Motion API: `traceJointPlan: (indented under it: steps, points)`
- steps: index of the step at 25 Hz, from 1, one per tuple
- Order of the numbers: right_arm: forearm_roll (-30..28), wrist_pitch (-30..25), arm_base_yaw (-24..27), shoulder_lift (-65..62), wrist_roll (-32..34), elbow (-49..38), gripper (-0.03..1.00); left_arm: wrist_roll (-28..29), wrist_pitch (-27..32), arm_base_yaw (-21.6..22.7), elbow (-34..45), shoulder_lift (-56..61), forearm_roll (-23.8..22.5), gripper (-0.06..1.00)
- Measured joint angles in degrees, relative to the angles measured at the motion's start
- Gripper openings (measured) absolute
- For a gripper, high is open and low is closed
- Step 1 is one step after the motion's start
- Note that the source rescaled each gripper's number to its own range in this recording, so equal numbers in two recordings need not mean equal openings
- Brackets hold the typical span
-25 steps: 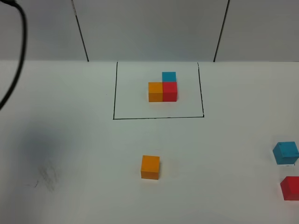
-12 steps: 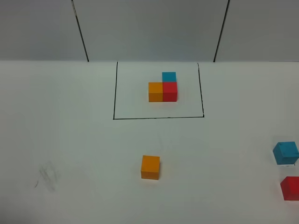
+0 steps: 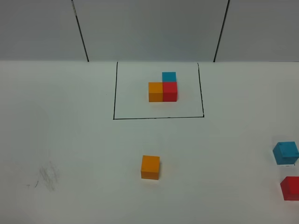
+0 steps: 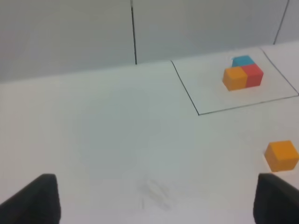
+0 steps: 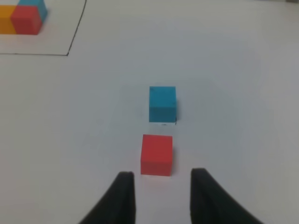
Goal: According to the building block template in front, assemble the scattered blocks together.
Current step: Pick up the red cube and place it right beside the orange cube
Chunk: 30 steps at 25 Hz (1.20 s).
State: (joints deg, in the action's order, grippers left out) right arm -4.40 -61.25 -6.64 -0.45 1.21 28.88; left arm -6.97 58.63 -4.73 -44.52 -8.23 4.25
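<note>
The building block template (image 3: 163, 87) is an orange, red and blue L-shaped group inside a black-line rectangle at the back centre; it also shows in the left wrist view (image 4: 242, 74). Of the scattered blocks, the orange block (image 3: 150, 167) lies alone in front of the frame. The light blue block (image 3: 285, 152) and the red block (image 3: 291, 188) sit at the right edge. My left gripper (image 4: 161, 183) is open and holds nothing, well to the left of the orange block (image 4: 281, 156). My right gripper (image 5: 162, 176) has its fingers drawn in, empty, just short of the red block (image 5: 156, 154), with the blue block (image 5: 162, 103) beyond it.
The white table (image 3: 84, 140) carries a faint grey scuff mark (image 3: 46, 175) at the front left. A grey wall with dark seams (image 3: 80, 32) rises behind the table's far edge. Neither arm shows in the exterior high view.
A dark cable and a soft shadow at the left of the exterior high view have gone from sight. No block has moved.
</note>
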Motion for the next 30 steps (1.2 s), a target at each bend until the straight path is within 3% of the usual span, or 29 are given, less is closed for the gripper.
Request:
traceJointPlan:
  steps: [7, 19, 30]
  points:
    - [0.0, 0.0, 0.0, 0.0, 0.0, 0.0, 0.0, 1.59, -2.09, 0.0, 13.37, 7.83, -2.49, 0.8]
    - [0.0, 0.0, 0.0, 0.0, 0.0, 0.0, 0.0, 11.04, 2.18, 0.0, 15.27, 8.62, -4.6, 0.74]
    - [0.0, 0.0, 0.0, 0.0, 0.0, 0.0, 0.0, 11.97, 2.25, 0.05, 15.55, 8.68, -4.75, 0.49]
